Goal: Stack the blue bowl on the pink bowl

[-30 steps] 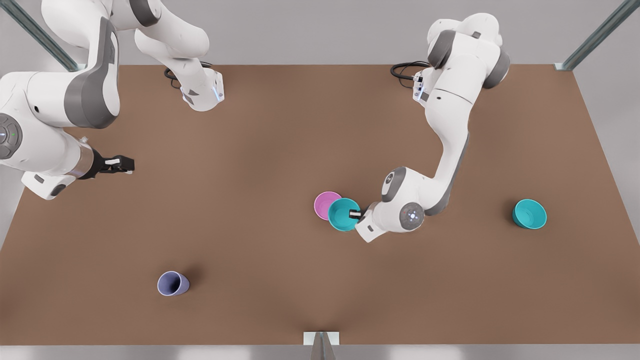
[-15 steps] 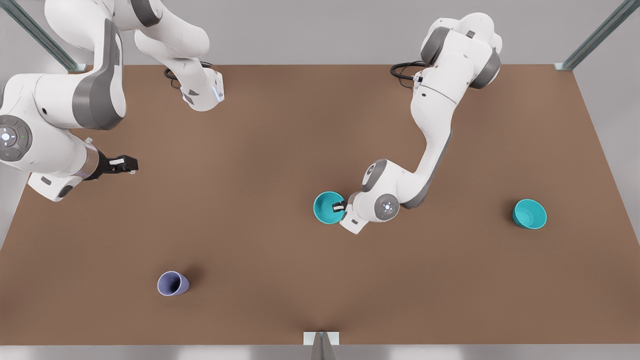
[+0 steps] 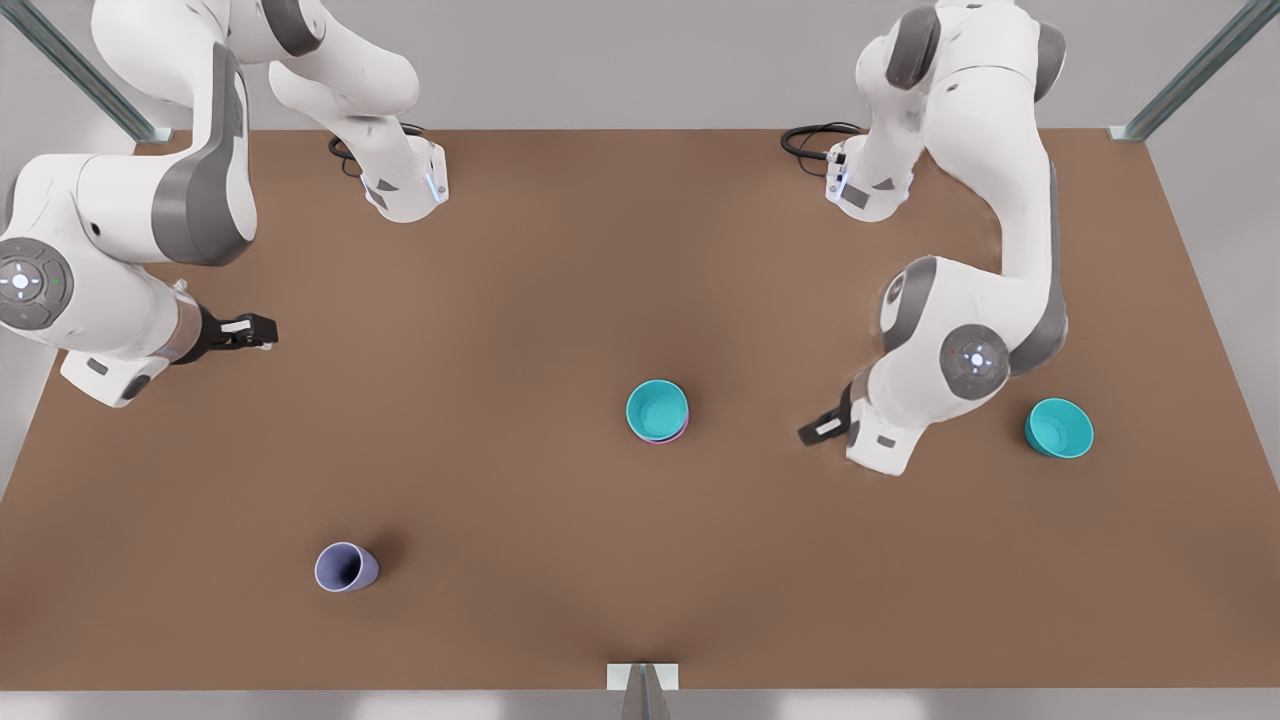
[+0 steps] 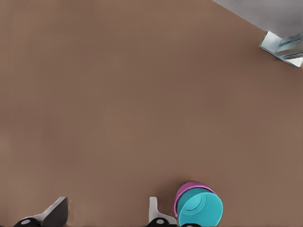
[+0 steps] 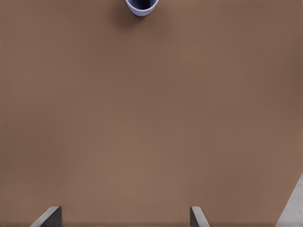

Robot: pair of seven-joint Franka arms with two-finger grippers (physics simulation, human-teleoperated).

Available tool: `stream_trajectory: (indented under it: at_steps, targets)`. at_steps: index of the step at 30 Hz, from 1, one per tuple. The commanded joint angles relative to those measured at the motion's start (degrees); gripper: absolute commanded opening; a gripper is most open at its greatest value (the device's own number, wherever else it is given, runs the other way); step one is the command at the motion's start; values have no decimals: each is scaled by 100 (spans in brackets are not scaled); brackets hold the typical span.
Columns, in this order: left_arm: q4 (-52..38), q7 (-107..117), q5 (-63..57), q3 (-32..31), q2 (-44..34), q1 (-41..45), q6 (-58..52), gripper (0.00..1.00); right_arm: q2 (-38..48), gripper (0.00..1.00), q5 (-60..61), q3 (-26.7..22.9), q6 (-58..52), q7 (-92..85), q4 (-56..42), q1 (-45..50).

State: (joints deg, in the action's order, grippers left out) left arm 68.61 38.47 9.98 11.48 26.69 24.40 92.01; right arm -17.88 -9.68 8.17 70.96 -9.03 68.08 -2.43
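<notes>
The blue bowl sits nested in the pink bowl, of which just a thin pink rim shows, near the table's middle. In the left wrist view the blue bowl rests inside the pink bowl, beside one fingertip. My left gripper is open and holds nothing, well off to the front view's right of the stack. My right gripper waits open near the table's edge on the front view's left. Its fingers stand wide apart over bare table.
A second, deeper-teal bowl stands at the front view's far right, just beyond the left arm's wrist. A lavender cup stands toward the near left of the front view, and the cup also lies far ahead of the right gripper. A metal bracket marks the near edge.
The left gripper carried the blue bowl over the pink bowl, let it go there, and drew back to the front view's right. The right arm hardly moved.
</notes>
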Motion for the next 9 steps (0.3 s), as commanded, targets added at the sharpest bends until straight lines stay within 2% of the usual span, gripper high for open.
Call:
stream_trajectory:
  at_steps: [1,2,3,4,5,9]
  targets:
    - [-462,-3583,-1085,311,-261,29,-2275,100,13,100,10,1,-4,-64,-14,-3]
    - [-436,-3627,-1507,145,-585,-6,-2205,100,13,100,10,1,-4,-64,-14,-3]
    - [-165,-3794,-1569,-1109,-1024,-1084,-2126,100,13,100,10,1,-4,-64,-14,-3]
    - [194,-3777,-1604,-1692,-1427,-1552,-1899,100,13,100,10,1,-4,-64,-14,-3]
    - [909,-3812,-1516,-1702,-2001,-1597,-1431,100,13,100,10,1,-4,-64,-14,-3]
    - [680,-3803,-1525,-1710,-1790,-1597,-1651,100,13,100,10,1,-4,-64,-6,-3]
